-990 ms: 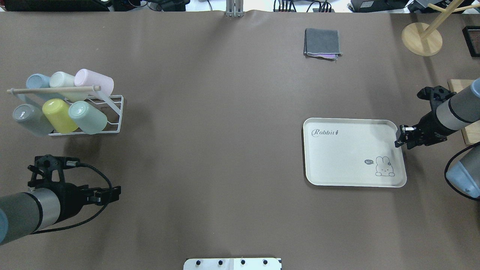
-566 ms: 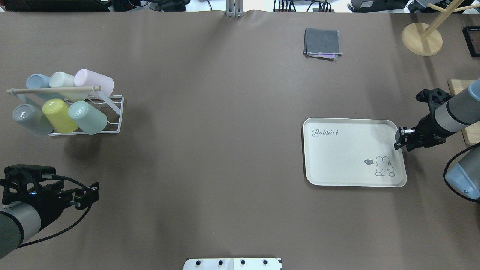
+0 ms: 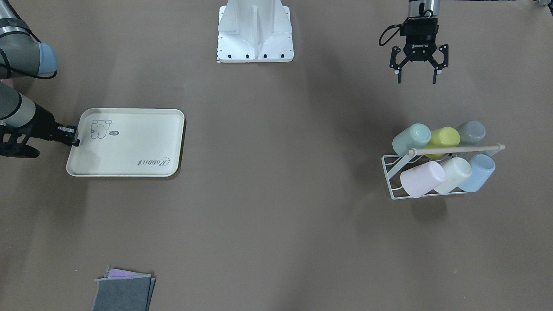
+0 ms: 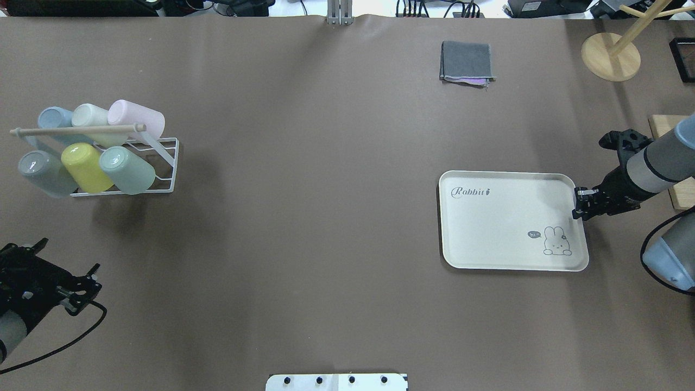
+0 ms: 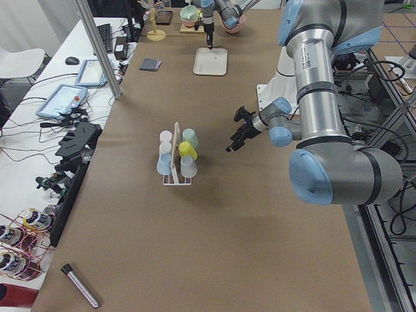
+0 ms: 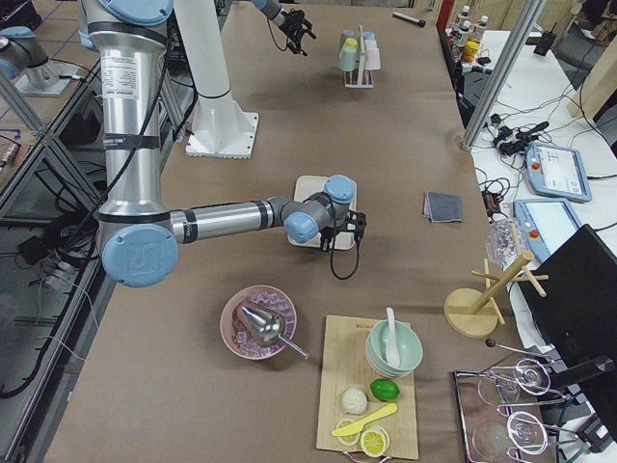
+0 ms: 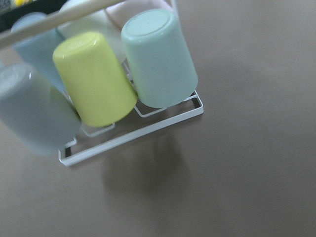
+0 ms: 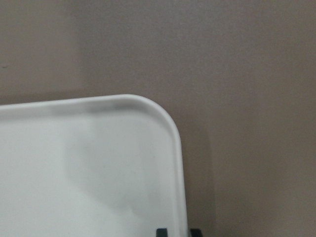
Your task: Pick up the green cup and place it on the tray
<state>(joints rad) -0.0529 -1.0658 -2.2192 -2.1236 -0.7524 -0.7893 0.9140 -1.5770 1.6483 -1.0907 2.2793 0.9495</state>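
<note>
Overhead, the pale mint-green plastic tumbler [image 4: 127,170] is racked, tilted, in the white wire rack [image 4: 174,168], at one o'clock from the spread left gripper [image 4: 86,289], well apart. Its base is pointed toward ten o'clock. The rim of the cream rectangular plastic tray [image 4: 505,228] is straddled by the right gripper [image 4: 577,206]; whether it is clamped cannot be told.

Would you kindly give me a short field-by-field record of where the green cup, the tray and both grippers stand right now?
green cup: tilted, base up, on the white wire rack, at the row's end beside the yellow cup; not gripped
tray: flat on the table, nothing on it
left gripper: open, holding nothing, apart from the rack
right gripper: at the tray's short edge, fingertips either side of the rim; grip uncertain
</note>
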